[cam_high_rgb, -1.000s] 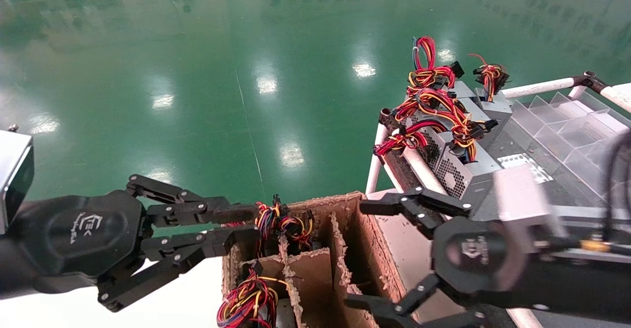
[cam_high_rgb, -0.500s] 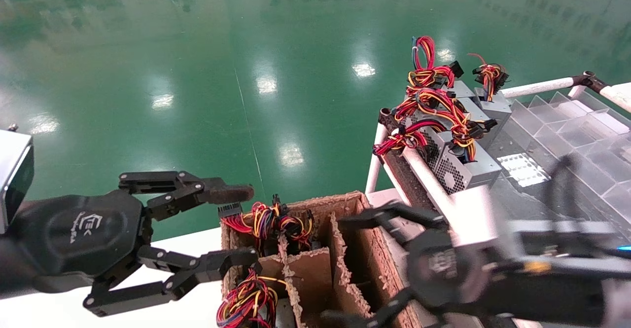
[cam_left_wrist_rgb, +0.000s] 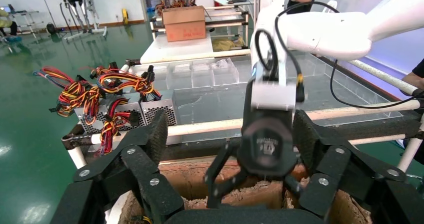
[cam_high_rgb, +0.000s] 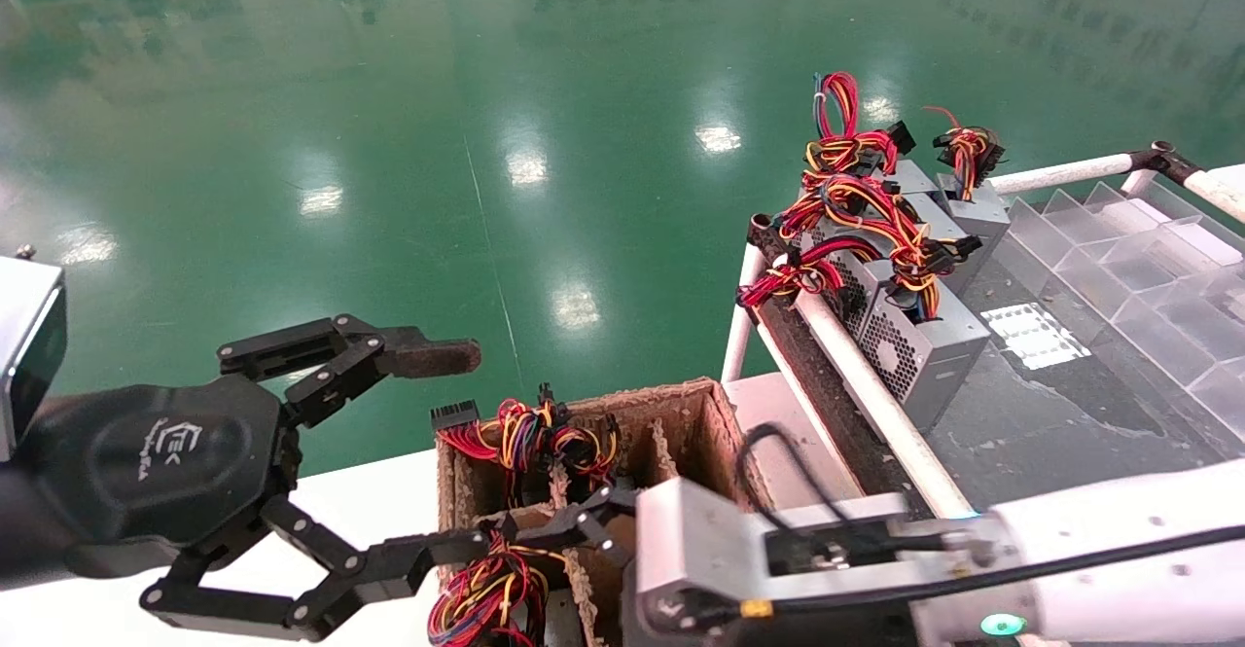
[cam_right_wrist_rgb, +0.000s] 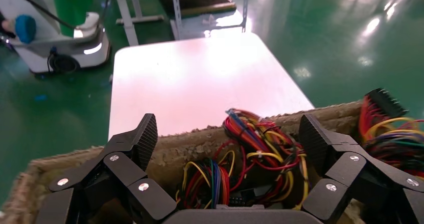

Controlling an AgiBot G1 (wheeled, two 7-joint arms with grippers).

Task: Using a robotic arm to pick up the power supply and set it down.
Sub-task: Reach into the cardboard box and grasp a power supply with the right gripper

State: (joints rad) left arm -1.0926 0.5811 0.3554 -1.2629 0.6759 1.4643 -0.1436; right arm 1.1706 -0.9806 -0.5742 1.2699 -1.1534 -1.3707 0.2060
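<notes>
The white robotic arm (cam_high_rgb: 1089, 550) reaches across the lower right, its grey wrist box (cam_high_rgb: 710, 550) over the cardboard box (cam_high_rgb: 681, 413). My right gripper (cam_high_rgb: 569, 530) is open above a bundle of red, yellow and black wires (cam_right_wrist_rgb: 250, 154) in a near compartment, holding nothing. The body of that power supply is hidden; only its wires (cam_high_rgb: 486, 589) show. My left gripper (cam_high_rgb: 452, 452) stands open wide at the box's left side, empty. In the left wrist view the left gripper (cam_left_wrist_rgb: 230, 134) frames the right gripper (cam_left_wrist_rgb: 265, 144). Several grey power supplies (cam_high_rgb: 914, 336) stand on the rack at right.
The cardboard box has ragged dividers (cam_high_rgb: 671, 443) and a second wire bundle (cam_high_rgb: 535, 438) at its far side. It rests on a white table (cam_right_wrist_rgb: 200, 79). A white rail (cam_high_rgb: 866, 375) edges the rack, with clear plastic bins (cam_high_rgb: 1138, 268) behind. Green floor (cam_high_rgb: 486, 141) lies beyond.
The right arm has swung left from beside the rack to over the cardboard box, its gripper now above the near wires. The left gripper has opened wide.
</notes>
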